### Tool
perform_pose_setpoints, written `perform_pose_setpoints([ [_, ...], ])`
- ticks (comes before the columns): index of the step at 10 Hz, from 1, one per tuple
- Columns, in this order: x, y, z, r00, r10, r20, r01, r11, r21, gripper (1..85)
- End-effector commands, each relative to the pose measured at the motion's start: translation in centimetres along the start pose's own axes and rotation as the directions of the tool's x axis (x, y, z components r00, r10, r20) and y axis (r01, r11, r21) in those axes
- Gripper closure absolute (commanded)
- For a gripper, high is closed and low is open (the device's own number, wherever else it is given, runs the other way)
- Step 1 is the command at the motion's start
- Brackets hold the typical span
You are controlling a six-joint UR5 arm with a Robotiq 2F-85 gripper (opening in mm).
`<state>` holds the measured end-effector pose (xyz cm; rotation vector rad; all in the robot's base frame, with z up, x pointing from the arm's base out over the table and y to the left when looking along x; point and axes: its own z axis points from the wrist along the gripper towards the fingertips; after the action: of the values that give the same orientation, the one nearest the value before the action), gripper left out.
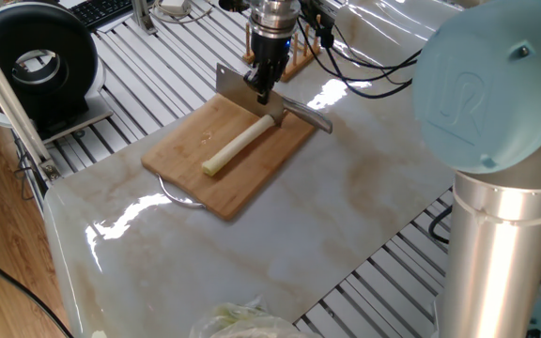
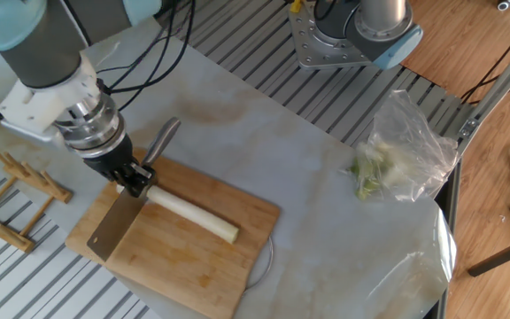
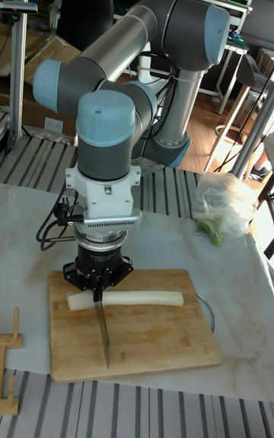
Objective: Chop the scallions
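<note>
One whole scallion (image 1: 240, 144), a pale cream stalk, lies diagonally on the wooden cutting board (image 1: 186, 155). My gripper (image 1: 263, 90) is shut on a cleaver (image 1: 236, 86) and stands over the stalk's far end, with the metal handle (image 1: 305, 114) sticking out to the right. In the other fixed view the gripper (image 2: 135, 178) holds the blade (image 2: 113, 227) edge-down at the scallion's (image 2: 191, 213) left end. In the tall fixed view the blade (image 3: 102, 331) crosses the scallion (image 3: 141, 299) near its left end, below the gripper (image 3: 97, 287). Whether the blade has gone through the stalk is hidden.
A clear plastic bag of leafy greens (image 2: 398, 158) lies at the table's right side. A wooden rack (image 2: 14, 190) stands just beyond the board. A black round device (image 1: 36, 61) sits off the table. A second arm's base (image 2: 354, 31) stands at the table's far edge.
</note>
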<state>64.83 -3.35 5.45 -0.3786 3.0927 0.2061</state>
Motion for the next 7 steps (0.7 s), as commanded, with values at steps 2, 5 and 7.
perform_pose_setpoints([
  [2,0.2,0.1,-0.7,1.000,-0.019,-0.006,0.019,1.000,-0.015,84.3],
  [5,0.6,-0.8,-1.8,0.999,-0.020,-0.027,0.021,1.000,0.019,84.3],
  [7,-1.1,-0.9,0.5,1.000,0.003,0.025,-0.005,0.996,0.094,84.3],
])
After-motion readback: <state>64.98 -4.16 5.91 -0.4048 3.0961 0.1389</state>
